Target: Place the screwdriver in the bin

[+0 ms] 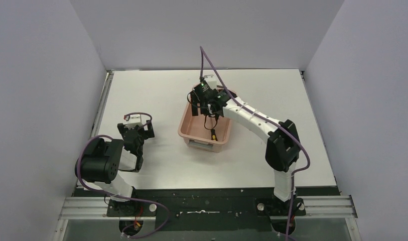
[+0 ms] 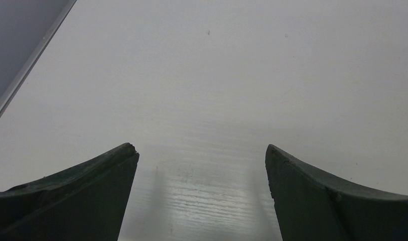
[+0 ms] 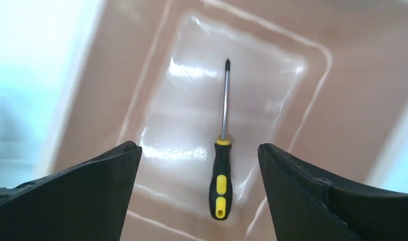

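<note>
White-walled and bare, the test cell holds a pale table with the bin standing near its centre, well clear of every edge. The screwdriver lies flat on the bin's floor, toward the end facing the table's near edge. In the right wrist view, the yellow-and-black handle of the screwdriver sits nearest the camera and the thin shaft points away along the glossy bottom of the bin, touching neither wall. The right claw hangs over the bin from the right side of the table, fingers spread wide apart and holding nothing. The left claw sits low near the table's left edge, toward the near-left corner, its fingers likewise parted over bare tabletop.
</note>
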Controlling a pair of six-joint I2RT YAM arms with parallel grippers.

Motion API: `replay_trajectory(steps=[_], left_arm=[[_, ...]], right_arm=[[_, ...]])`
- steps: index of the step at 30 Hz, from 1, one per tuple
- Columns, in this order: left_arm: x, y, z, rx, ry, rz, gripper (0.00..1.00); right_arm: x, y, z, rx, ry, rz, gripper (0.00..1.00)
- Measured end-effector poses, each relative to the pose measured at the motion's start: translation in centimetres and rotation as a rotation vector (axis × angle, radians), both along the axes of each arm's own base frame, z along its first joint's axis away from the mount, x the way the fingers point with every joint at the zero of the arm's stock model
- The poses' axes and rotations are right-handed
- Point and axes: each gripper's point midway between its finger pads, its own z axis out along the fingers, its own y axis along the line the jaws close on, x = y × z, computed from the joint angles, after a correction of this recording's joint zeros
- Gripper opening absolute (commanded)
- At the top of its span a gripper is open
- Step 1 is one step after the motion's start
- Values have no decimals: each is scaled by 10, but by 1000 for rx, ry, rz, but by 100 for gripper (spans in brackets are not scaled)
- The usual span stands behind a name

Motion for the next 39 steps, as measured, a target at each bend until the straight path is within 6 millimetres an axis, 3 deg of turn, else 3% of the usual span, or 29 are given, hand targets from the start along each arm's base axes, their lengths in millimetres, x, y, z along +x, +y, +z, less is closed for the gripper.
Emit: replay_trajectory(steps=[4, 8, 11, 13, 15, 17, 20, 24, 27, 30, 39], left_arm=[[0, 0, 0, 0, 0, 0, 97], [0, 0, 0, 0, 0, 0, 97], [0, 0, 0, 0, 0, 0, 97], [0, 0, 0, 0, 0, 0, 97], [0, 0, 0, 0, 0, 0, 97], [0, 0, 0, 0, 0, 0, 97], [0, 0, 0, 0, 0, 0, 97], [0, 0, 0, 0, 0, 0, 97], [0, 0, 0, 0, 0, 0, 97], [0, 0, 0, 0, 0, 0, 97], [0, 0, 0, 0, 0, 0, 97]], right_arm=[[0, -4, 75, 52, -142, 33, 100], [-8, -33, 145, 77, -299, 30, 100], [-16, -77, 177, 90, -408, -10, 100], [-18, -120, 179, 81, -458, -74, 100], [-19, -161, 167, 59, -490, -148, 100], [-24, -205, 137, 12, -493, -233, 100], [-39, -241, 82, -36, -464, -290, 100], [-61, -269, 15, -60, -405, -334, 100], [-76, -280, -23, -64, -375, -360, 100], [-83, -280, -41, -49, -374, -364, 100], [-77, -276, -43, 6, -433, -374, 100]])
